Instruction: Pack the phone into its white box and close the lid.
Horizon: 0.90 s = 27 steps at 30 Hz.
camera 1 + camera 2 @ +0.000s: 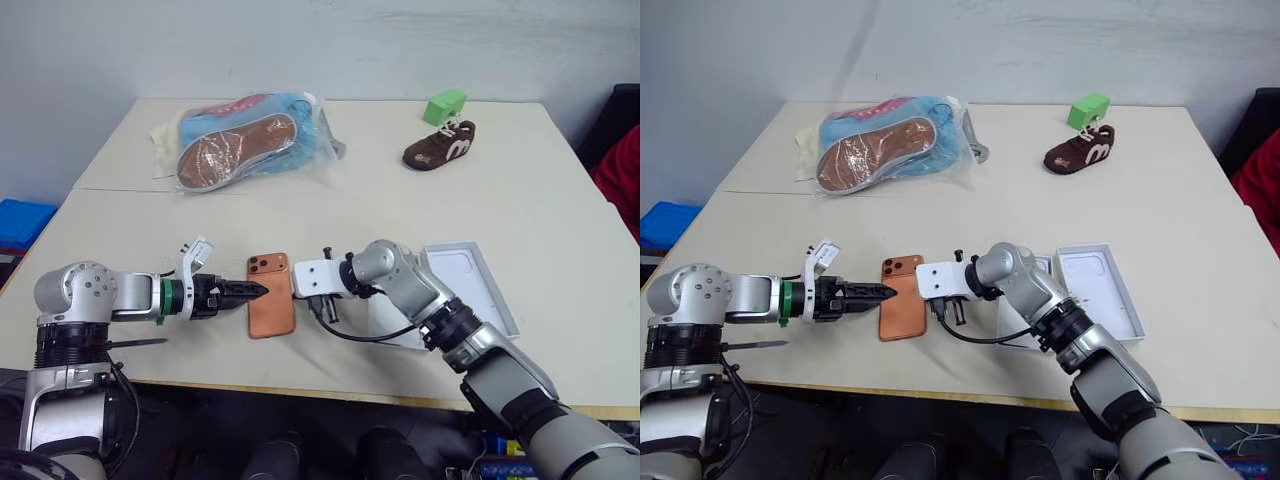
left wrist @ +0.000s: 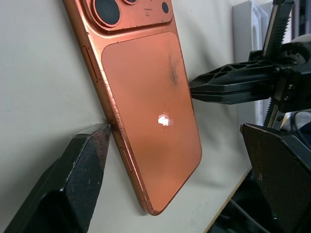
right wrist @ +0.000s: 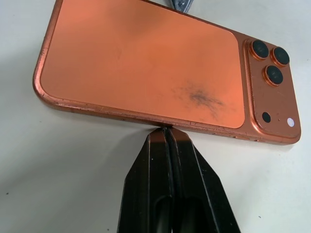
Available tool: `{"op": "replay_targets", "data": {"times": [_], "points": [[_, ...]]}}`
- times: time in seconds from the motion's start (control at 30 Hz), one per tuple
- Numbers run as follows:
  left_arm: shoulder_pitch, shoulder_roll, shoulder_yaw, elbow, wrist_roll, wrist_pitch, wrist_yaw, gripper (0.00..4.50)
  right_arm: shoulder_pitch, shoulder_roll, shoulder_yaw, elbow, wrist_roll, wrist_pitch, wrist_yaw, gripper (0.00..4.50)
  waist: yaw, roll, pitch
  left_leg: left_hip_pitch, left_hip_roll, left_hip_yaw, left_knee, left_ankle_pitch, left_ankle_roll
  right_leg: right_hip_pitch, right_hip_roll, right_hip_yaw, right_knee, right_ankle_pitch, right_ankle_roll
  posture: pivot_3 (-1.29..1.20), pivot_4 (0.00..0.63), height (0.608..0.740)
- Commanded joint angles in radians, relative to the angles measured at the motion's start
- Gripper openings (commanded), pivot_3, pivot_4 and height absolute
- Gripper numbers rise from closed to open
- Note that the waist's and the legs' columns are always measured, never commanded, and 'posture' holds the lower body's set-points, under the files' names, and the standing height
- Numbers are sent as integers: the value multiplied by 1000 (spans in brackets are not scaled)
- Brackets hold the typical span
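The copper-orange phone (image 1: 270, 297) lies back up on the table near its front edge, its camera block at the far end. My left gripper (image 1: 250, 290) is open at the phone's left long edge. One finger (image 2: 82, 170) rests against that edge and the other finger (image 2: 277, 170) stands off on the far side. My right gripper (image 3: 166, 130) is shut, its tips touching the phone's right long edge (image 2: 194, 87). A shallow white tray (image 1: 470, 288) lies open side up right of my right arm. Another white piece (image 1: 392, 322) is mostly hidden under the forearm. I cannot tell which is the white box or the lid.
At the back left lies a plastic bag with blue shoes and a brown sole (image 1: 245, 135). A small brown shoe (image 1: 440, 148) and a green block (image 1: 445, 105) stand at the back right. The table's front edge (image 1: 300, 392) runs just below the phone.
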Motion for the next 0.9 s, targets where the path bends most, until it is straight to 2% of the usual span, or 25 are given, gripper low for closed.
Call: {"op": "replay_targets", "data": {"times": [0.03,0.23,0.3,0.37,0.57,0.67,0.73,0.8,0.9], "points": [[30,-73,-82,11,-92,30,26,4500,12,37,7,-50,20,16,5,34,0,-1,0,0,-1,-1,0,0,0,0,0,0,0,0,0,0,150,740],[19,-99,-22,46,-177,30,81,4500,35,34,0,-63,19,15,17,34,4,-2,0,-2,-2,-8,0,0,0,1,0,0,-1,0,0,0,150,740],[17,-104,2,70,-206,30,103,4500,37,36,-5,-64,22,16,15,34,-6,-8,0,-7,-2,-9,0,0,0,-3,1,-1,0,0,0,0,150,740],[24,-94,-1,57,-218,30,129,4500,40,39,-10,-66,28,8,16,34,-19,-11,0,-12,-1,-13,1,1,-1,-9,2,-2,0,0,1,0,150,740],[53,-49,-21,12,-289,30,178,4500,31,29,-5,-44,10,-14,2,34,-36,-12,1,-13,-4,-18,-1,0,-2,-12,2,-2,0,0,1,0,150,740],[53,-38,10,25,-283,30,188,3932,35,22,-9,-47,10,-24,-1,0,-37,-13,2,-13,-4,-18,-1,0,-2,-11,2,-2,-1,0,1,0,150,740],[51,-29,37,36,-288,30,186,3175,44,12,-19,-69,18,-29,-1,0,-37,-14,3,-13,-4,-18,-1,1,-3,-15,3,-2,-1,0,1,0,150,740],[55,-14,60,30,-297,30,172,2669,60,-5,-37,-115,45,-35,14,0,-37,-16,4,-14,-4,-18,-1,1,-3,-17,3,-2,0,0,1,0,150,740],[69,31,87,4,-335,30,123,1758,103,-48,-108,-279,144,28,53,0,-37,-23,10,-15,-4,-18,-1,1,-4,-20,3,-2,1,0,1,0,150,740]]}}
